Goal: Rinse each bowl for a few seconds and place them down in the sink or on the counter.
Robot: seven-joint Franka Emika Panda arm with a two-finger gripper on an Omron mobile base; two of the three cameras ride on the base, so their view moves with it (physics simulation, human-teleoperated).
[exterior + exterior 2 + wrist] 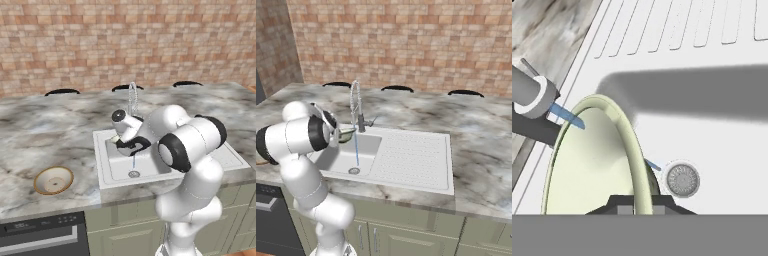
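Dark fingertips of our gripper point(641, 206) are clenched on the rim of the pale green-cream bowl point(592, 165), holding it tipped on edge over the basin of the white sink point(712, 135); our arm bends sharply, elbow raised, forearm reaching back toward the chrome coil-neck faucet point(356, 107); water point(357, 147) falls in a thin stream to the round drain point(682, 180); the shallower tan-rimmed bowl point(53, 180) sits upright on the marble counter point(45, 135), well left of the sink.
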